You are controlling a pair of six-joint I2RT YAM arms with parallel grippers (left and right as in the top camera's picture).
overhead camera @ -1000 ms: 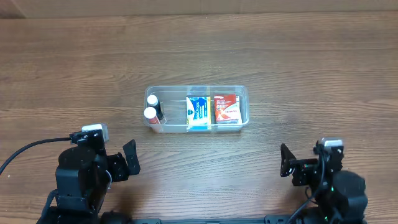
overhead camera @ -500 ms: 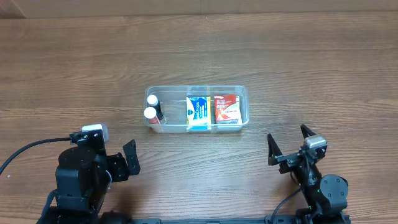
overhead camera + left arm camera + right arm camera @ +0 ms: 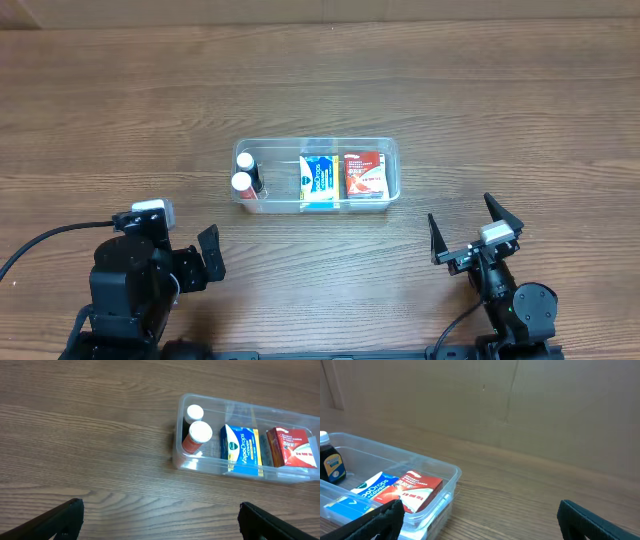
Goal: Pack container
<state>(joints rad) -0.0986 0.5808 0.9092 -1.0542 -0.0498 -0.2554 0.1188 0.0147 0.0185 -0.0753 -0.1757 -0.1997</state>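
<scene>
The clear container [image 3: 392, 152] stands mid-table and holds two white-capped bottles [image 3: 243, 178], a blue-and-white box [image 3: 318, 180] and a red box [image 3: 365, 174]. It also shows in the left wrist view [image 3: 180, 455] and the right wrist view [image 3: 451, 475]. My left gripper [image 3: 210, 253] is open and empty, near the front left, well short of the container. My right gripper [image 3: 466, 236] is open and empty at the front right, below the container's right end. The left wrist view [image 3: 160, 520] and right wrist view [image 3: 480, 520] show bare wood between the fingertips.
A brown cardboard wall [image 3: 520, 405] rises behind the table's far edge. A black cable [image 3: 40, 243] runs off to the left of the left arm.
My right arm has moved forward and turned, its open fingers now pointing toward the container. The left arm and the container's contents have not moved.
</scene>
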